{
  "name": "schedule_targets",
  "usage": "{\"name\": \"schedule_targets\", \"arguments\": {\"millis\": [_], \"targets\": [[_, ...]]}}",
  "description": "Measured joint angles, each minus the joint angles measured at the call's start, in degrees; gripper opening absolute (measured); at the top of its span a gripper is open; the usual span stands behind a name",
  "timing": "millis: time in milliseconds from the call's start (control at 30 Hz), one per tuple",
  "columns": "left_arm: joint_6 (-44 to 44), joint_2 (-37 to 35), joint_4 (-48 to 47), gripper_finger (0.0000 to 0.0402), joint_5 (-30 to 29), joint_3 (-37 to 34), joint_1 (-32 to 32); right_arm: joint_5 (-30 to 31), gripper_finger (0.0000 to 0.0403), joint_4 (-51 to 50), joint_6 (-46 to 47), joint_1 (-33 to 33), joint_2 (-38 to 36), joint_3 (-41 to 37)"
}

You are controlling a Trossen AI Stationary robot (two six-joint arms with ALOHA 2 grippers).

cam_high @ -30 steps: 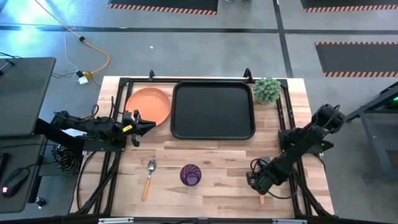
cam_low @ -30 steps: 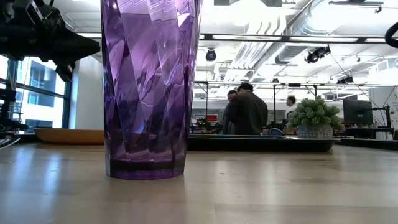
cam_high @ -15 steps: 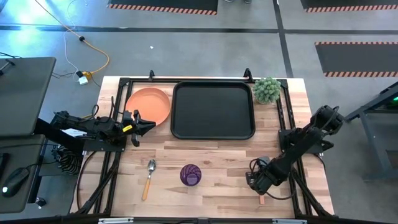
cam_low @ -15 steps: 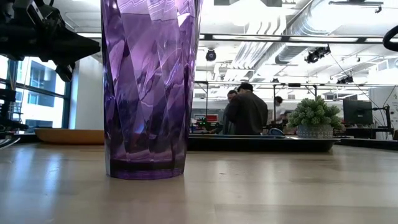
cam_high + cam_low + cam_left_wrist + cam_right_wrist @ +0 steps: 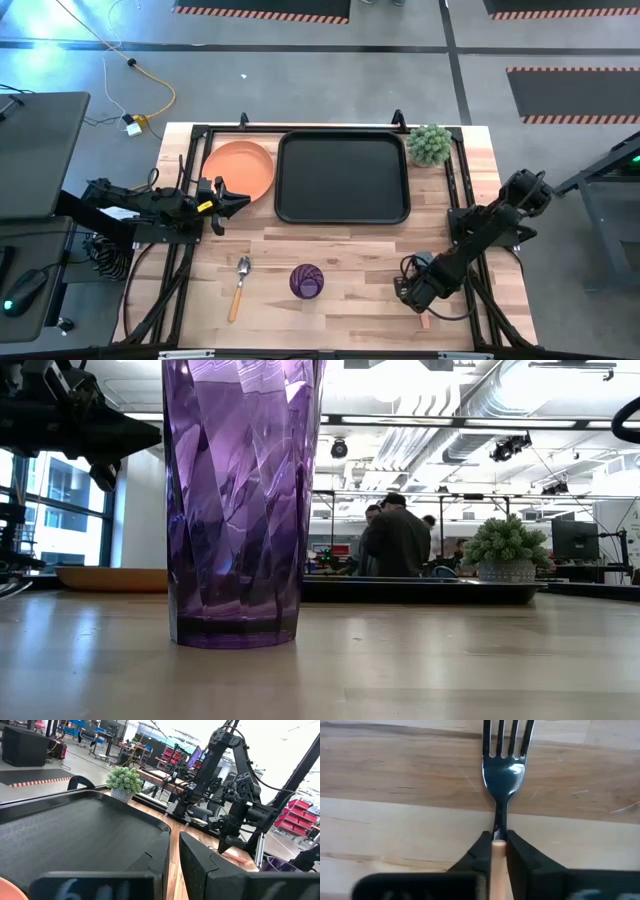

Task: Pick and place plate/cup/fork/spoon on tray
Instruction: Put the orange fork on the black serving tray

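Note:
The fork (image 5: 502, 775) lies flat on the wooden table near its right front, tines pointing away from my right gripper (image 5: 498, 839), which is shut on its orange handle. In the high view only the handle's end (image 5: 422, 320) shows past that gripper (image 5: 412, 293). The orange plate (image 5: 240, 170) rests on the table left of the black tray (image 5: 343, 215). The spoon (image 5: 240, 283) and the purple cup (image 5: 307, 281) stand near the front edge. My left gripper (image 5: 238, 201) hovers shut beside the plate, holding nothing. My right gripper pinches the fork's orange handle (image 5: 498, 851) between its two fingers (image 5: 482, 849), just behind the metal neck. The fingers come from above and stand on either side of the handle, in line with the fork. The fork lies flat on the table.
A small potted plant (image 5: 430, 145) stands at the tray's far right corner. The cup (image 5: 240, 500) fills the low view close to the camera. People stand in the room beyond the table (image 5: 395, 540). Bare wood lies between the cup and the fork.

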Motion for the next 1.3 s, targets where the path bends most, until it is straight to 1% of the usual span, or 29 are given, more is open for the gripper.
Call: {"name": "schedule_targets", "arguments": {"millis": [33, 200, 333, 533, 667, 867, 1033, 1300], "targets": [[0.0, 0.0, 0.0, 0.0033, 0.0, 0.0, 0.0, 0.0, 0.0012, 0.0, 0.0, 0.0, 0.0, 0.0], [0.0, 0.0, 0.0, 0.0033, 0.0, 0.0, 0.0, -1.1, 0.0024, -0.6, 0.0, -1.2, 0.1, 0.3], [0.0, 0.0, 0.0, 0.0033, 0.0, 0.0, 0.0, -1.3, 0.0008, -4.4, 0.0, -1.7, -0.3, 2.5], [0.0, 0.0, 0.0, 0.0033, -0.2, 0.0, 0.0, -1.3, 0.0006, -9.4, 0.0, -2.0, -0.8, 6.7], [0.0, 0.0, 0.0, 0.0033, -1.2, 0.0, 0.0, 0.4, 0.0005, -11.7, -0.1, -3.2, -0.8, 9.8], [0.0, 0.0, 0.1, 0.0033, -1.3, 0.0, 0.0, 6.3, 0.0005, -17.0, -1.9, -6.7, -0.8, 15.4], [-0.1, 0.0, 0.1, 0.0033, -1.3, 0.0, 0.0, 10.0, 0.0005, -21.8, -6.0, -11.0, -0.9, 19.2], [-0.1, 0.0, 0.1, 0.0033, -1.2, 0.0, 0.0, 11.7, 0.0006, -23.2, -20.0, -20.8, -1.5, 20.5]]}}
